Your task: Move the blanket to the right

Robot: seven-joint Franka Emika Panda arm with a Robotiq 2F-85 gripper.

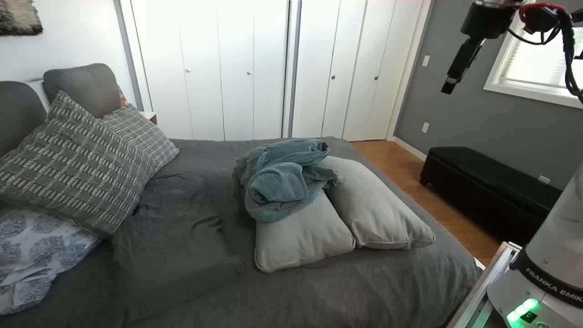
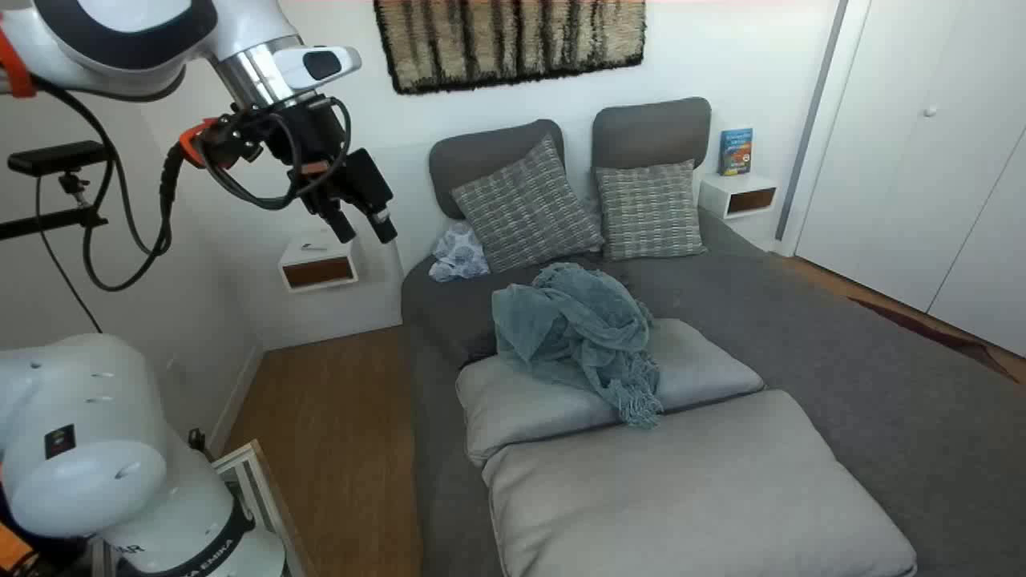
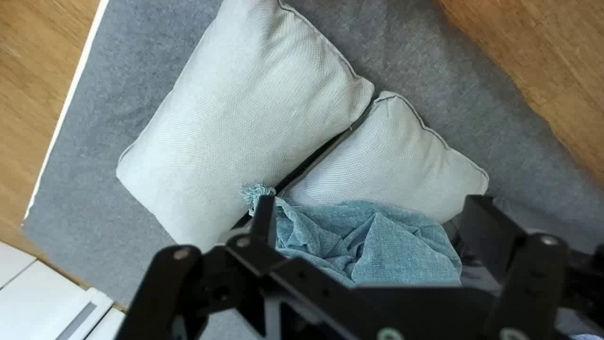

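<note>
Hovering high, the gripper (image 2: 366, 231) has its jaws spread, nothing held between the fingers (image 3: 264, 222). Blanket (image 2: 577, 320) is a crumpled heap on the bed (image 1: 319, 291), piled partly on the cushion (image 1: 303, 237) nearer the headboard (image 2: 653, 132), fringe (image 2: 639, 401) lapping across the join onto the second cushion (image 1: 382, 205). What the next move turns on: the heap is down and out from the jaws. Both exterior views put them well above it and off toward the robot base (image 2: 188, 497); the wrist view frames it in the finger gap, but well below, so that's a sight line, not contact. No clean long axis on a pile like this, though the part on show stretches roughly finger to finger (rest is hidden behind the gripper body, so can't say how far it runs). Only one arm (image 2: 240, 24), no reach choice. Reads as approach stage, grasp not yet made. I'd say the heap is too bulky to take whole: descend on a raised fold, pinch deep, lift clear of the cushions, then carry. Right I take as the robot's own, over the second cushion toward the foot of the bed; the sentence doesn't say whose. Risks: a shallow pinch slipping out of loose cloth, fingertips snagging a cushion and dragging it, or the fringe trailing behind once the fold comes up.
</note>
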